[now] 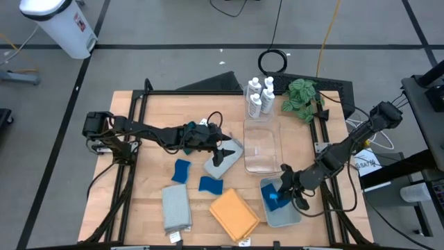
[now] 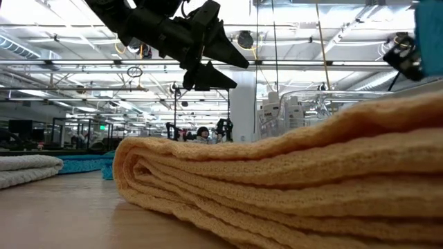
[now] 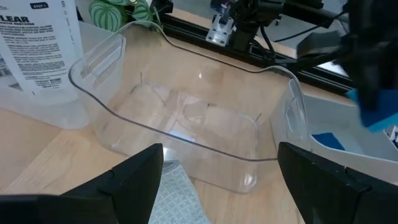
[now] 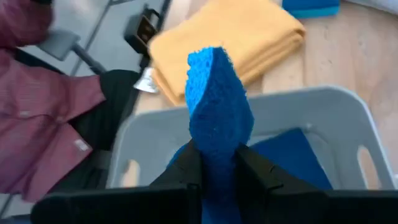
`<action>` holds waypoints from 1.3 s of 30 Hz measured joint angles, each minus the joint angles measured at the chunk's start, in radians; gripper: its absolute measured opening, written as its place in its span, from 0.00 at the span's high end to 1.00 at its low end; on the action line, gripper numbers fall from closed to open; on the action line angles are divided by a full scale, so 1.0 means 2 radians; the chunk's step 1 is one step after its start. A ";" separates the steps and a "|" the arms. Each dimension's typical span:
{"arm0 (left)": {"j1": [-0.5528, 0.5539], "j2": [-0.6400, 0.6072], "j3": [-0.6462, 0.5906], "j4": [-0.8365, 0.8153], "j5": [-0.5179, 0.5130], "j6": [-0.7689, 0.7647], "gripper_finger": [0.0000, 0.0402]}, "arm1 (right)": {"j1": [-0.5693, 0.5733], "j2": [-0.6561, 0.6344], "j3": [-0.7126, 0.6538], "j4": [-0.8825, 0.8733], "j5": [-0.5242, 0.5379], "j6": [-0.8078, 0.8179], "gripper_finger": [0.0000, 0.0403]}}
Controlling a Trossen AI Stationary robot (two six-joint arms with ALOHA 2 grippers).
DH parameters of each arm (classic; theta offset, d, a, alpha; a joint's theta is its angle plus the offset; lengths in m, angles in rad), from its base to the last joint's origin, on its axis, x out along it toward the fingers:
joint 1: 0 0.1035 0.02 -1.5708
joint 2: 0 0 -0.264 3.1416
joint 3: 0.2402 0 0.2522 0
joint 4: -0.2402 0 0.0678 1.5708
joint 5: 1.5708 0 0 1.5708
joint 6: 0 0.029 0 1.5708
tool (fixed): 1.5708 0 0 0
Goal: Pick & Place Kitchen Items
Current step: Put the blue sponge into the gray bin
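My right gripper (image 1: 286,189) is shut on a blue sponge (image 4: 214,106) just above the pale grey-blue tray (image 4: 323,106) at the near right. Another blue sponge (image 4: 292,155) lies in that tray. My left gripper (image 1: 225,149) hovers open at mid-table above a folded grey cloth (image 1: 212,167), facing the clear bin (image 3: 186,118). Two blue sponges (image 1: 182,170) (image 1: 210,185), a second grey cloth (image 1: 176,207) and an orange cloth (image 1: 234,214) lie flat on the table's near part. White bottles (image 1: 258,97) stand at the far side. My right gripper pinches the sponge's near end (image 4: 214,163) between its two fingers, on the two broad faces. The fingers slant down toward the tray. The sponge stands on edge, sticks out past the fingertips and is clear of the tray.
A green plant (image 1: 302,97) stands beside the bottles at the far right. The clear bin (image 1: 262,146) sits between the two grippers. A person's dark red sleeve (image 4: 37,93) shows beyond the table's near edge. Black frame rails (image 1: 139,104) border the table.
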State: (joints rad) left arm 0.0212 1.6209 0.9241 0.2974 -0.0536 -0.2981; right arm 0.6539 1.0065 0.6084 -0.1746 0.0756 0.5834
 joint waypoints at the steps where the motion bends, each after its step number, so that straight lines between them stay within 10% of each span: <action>1: 0.000 0.000 0.000 0.000 0.000 0.000 0.20 | 0.001 0.000 -0.011 0.011 0.004 0.001 0.89; 28: 0.000 0.000 0.000 0.000 0.000 0.001 0.20 | 0.001 0.000 -0.085 0.052 0.015 0.013 0.88; 39: 0.000 0.000 0.000 0.000 0.000 0.001 0.20 | 0.001 -0.011 -0.085 0.095 -0.025 -0.057 0.58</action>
State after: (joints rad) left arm 0.0212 1.6207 0.9241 0.2970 -0.0544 -0.2955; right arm 0.6563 0.9840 0.4389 0.0156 0.0254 0.4692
